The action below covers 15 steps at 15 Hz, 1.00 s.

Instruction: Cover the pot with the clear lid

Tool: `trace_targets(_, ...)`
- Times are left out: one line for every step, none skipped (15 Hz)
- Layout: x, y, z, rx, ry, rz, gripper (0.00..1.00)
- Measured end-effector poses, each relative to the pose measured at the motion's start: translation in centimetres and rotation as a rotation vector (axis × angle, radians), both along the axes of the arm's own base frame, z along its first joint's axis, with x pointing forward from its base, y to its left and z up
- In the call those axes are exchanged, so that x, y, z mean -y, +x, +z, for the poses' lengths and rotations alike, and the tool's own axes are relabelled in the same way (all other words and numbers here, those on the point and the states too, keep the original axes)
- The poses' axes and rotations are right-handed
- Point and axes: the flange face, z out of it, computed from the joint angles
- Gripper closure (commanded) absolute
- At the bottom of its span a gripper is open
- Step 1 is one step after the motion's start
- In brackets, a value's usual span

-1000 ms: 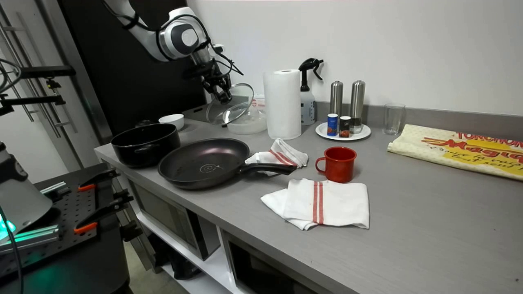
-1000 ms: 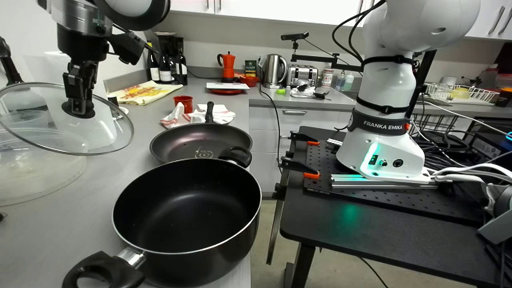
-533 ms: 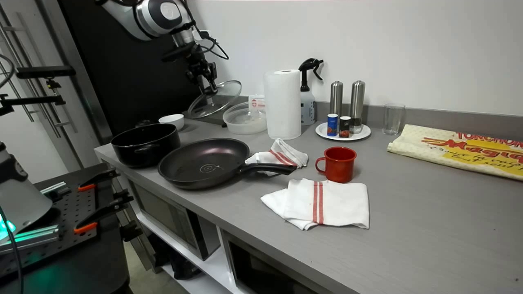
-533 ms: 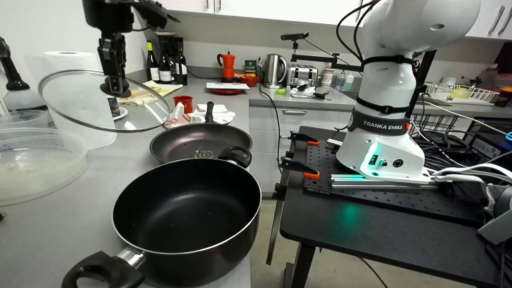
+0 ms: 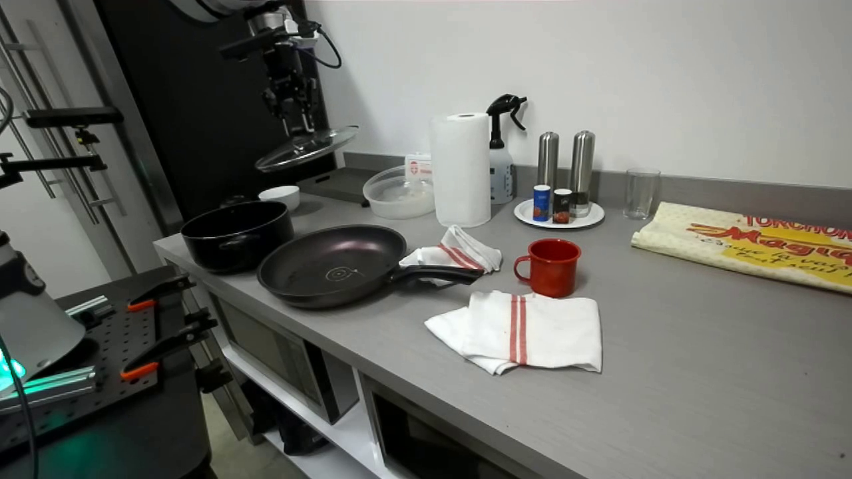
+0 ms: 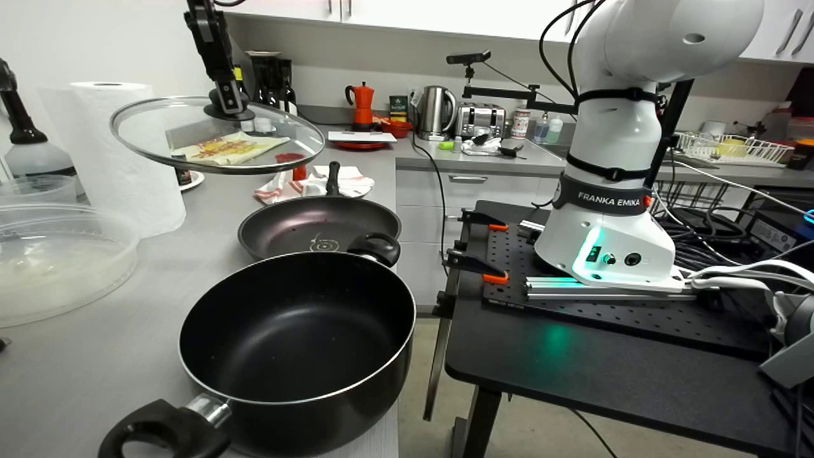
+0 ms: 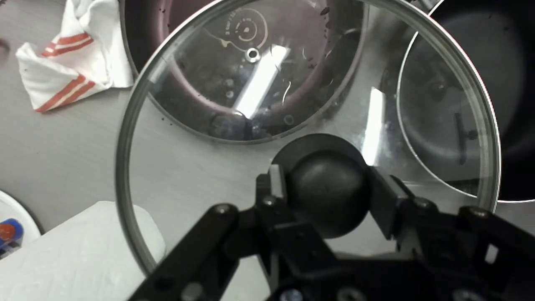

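My gripper (image 5: 299, 128) is shut on the black knob of the clear lid (image 5: 309, 149) and holds it in the air above the counter. In the wrist view the fingers (image 7: 326, 188) press the knob from both sides, and the lid's glass (image 7: 196, 167) spreads below. The lid is slightly tilted in an exterior view (image 6: 159, 133). The round black pot (image 5: 236, 243) stands uncovered at the counter's end; its inside shows in an exterior view (image 6: 299, 331). The lid is higher than the pot and off to its side. In the wrist view the pot (image 7: 512, 104) is at the right, partly behind the lid's edge.
A black frying pan (image 5: 333, 266) stands beside the pot. A clear container (image 5: 398, 199), a paper towel roll (image 5: 461, 173) and a white bowl (image 5: 283, 195) stand behind. A red mug (image 5: 549, 267) and striped towels (image 5: 532, 329) lie further along the counter.
My gripper has carried the lid up and away from the clear container and paper roll, toward the pot's side. The lid has turned from steeply tilted to nearly level. The pot has not moved.
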Motion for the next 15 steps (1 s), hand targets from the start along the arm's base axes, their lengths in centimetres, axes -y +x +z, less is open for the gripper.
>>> trace_targets(-0.6,-0.3,-0.1,-0.023,0.003,0.011,0.75)
trace_targets(-1.2,-0.5,-0.3,-0.041,0.005,0.026,0.75)
trace_targets(-1.9,-0.7,-0.5,-0.055,0.009,0.038,0.75)
trace_targets(-2.6,-1.0,-0.9,-0.066,0.015,0.052,0.75)
trace_targets(-3.3,-1.2,-1.4,-0.078,0.019,0.064,0.75)
trace_targets(-4.1,-1.5,-1.9,-0.088,0.02,0.077,0.75)
trace_targets(-4.8,-1.7,-2.5,-0.098,0.019,0.09,0.75)
trace_targets(-5.4,-2.0,-3.1,-0.107,0.019,0.103,0.75)
trace_targets(-6.0,-2.3,-3.7,-0.117,0.018,0.114,0.75)
trace_targets(-6.5,-2.5,-4.3,-0.127,0.016,0.125,0.75)
trace_targets(-6.9,-2.8,-4.9,-0.137,0.015,0.134,0.75)
trace_targets(-7.3,-3.1,-5.6,-0.145,0.015,0.142,0.75)
trace_targets(-7.5,-3.4,-6.3,-0.151,0.015,0.149,0.75)
trace_targets(-7.7,-3.7,-7.1,-0.157,0.016,0.154,0.75)
trace_targets(-7.8,-4.1,-8.0,-0.162,0.016,0.16,0.75)
